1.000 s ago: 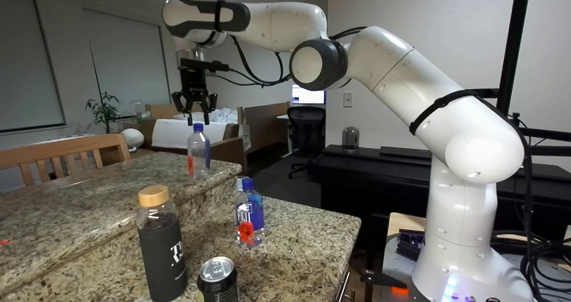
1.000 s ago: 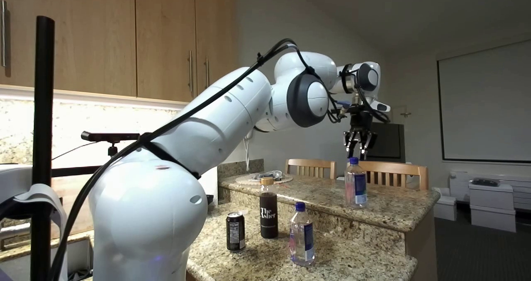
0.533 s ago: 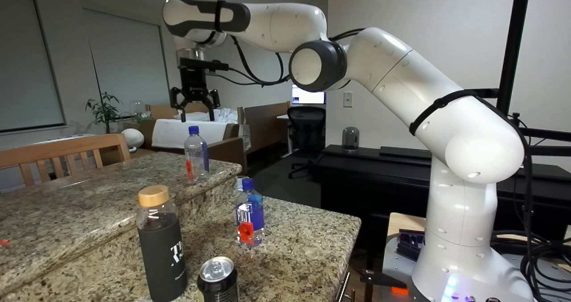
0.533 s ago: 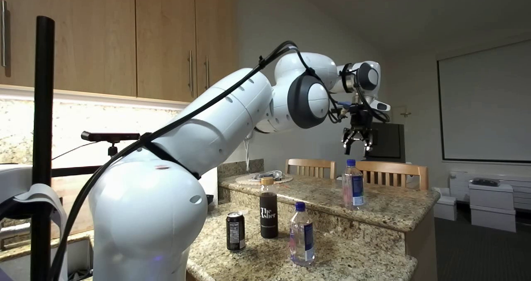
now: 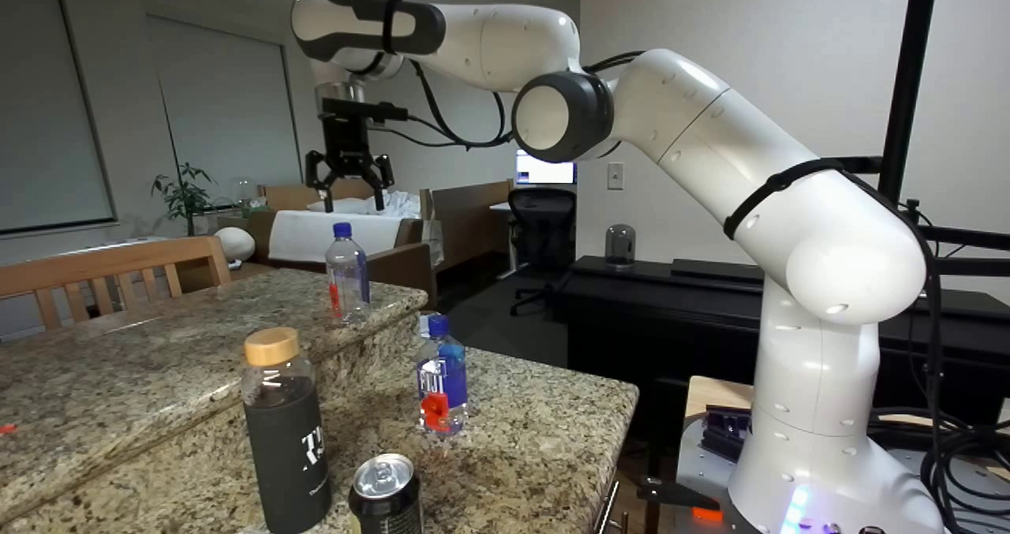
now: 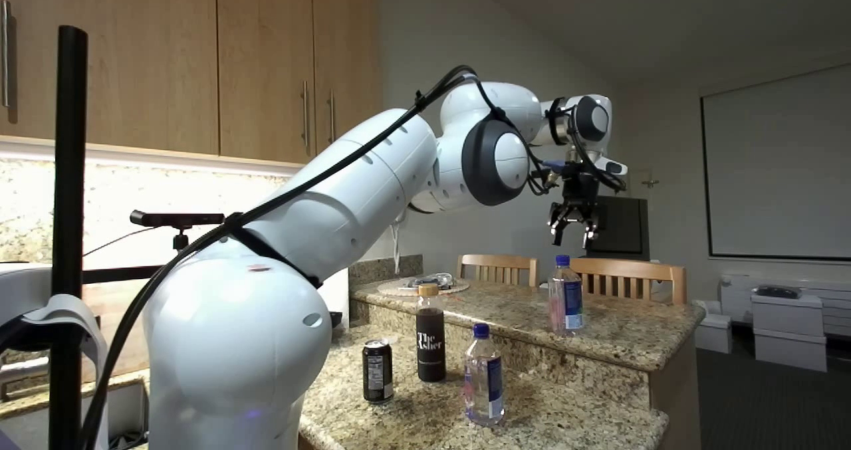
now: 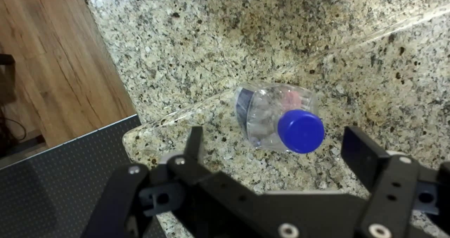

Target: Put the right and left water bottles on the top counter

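Here, the upper bottle (image 6: 566, 300) and lower bottle (image 6: 483, 385) stand vertical, caps (image 7: 301, 131) upward.

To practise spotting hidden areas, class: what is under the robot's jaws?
A blue-capped plastic water bottle, standing on the raised granite counter. The patch directly beneath its base is covered and cannot be seen.

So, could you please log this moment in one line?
gripper open, empty; upper bottle upright on top counter; lower bottle on lower tier, pending
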